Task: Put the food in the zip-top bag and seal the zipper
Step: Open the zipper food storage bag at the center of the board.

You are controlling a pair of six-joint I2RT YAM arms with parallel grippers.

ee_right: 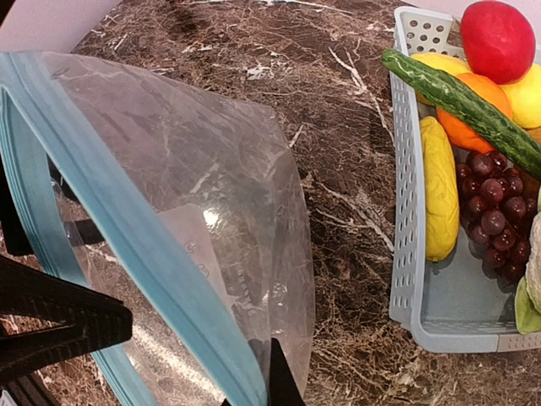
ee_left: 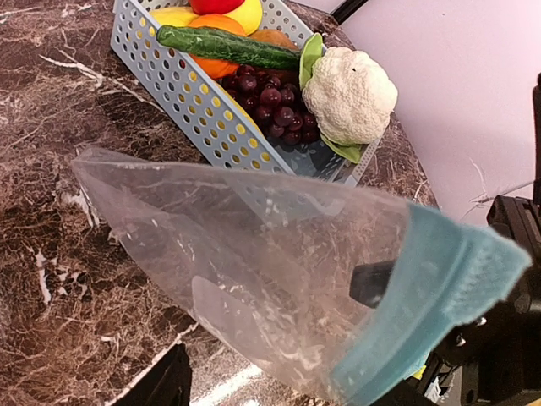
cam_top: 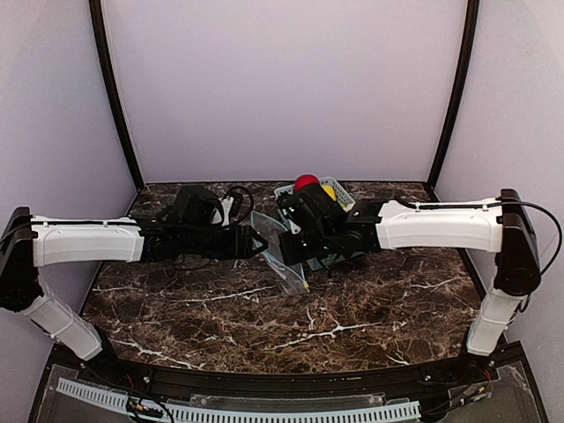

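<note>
The clear zip-top bag (cam_top: 280, 257) hangs above the table between my two grippers, its mouth spread open. Its light-blue zipper (ee_right: 127, 220) runs along the mouth and also shows in the left wrist view (ee_left: 439, 288). My right gripper (ee_right: 275, 385) is shut on one lip of the mouth. My left gripper (ee_left: 279, 391) has its jaws apart under the bag; one finger (ee_left: 161, 385) shows at lower left. The white cauliflower (ee_left: 351, 93) and the yellow banana (ee_right: 439, 199) lie in the basket. I cannot pick out the small light-green piece.
The light-blue lattice basket (ee_right: 406, 211) stands at the back right of the bag, also holding a red fruit (ee_right: 499, 38), dark grapes (ee_right: 494, 211), a green cucumber (ee_right: 465, 106) and an orange (ee_right: 469, 131). Dark marble table (cam_top: 264, 326) lies below.
</note>
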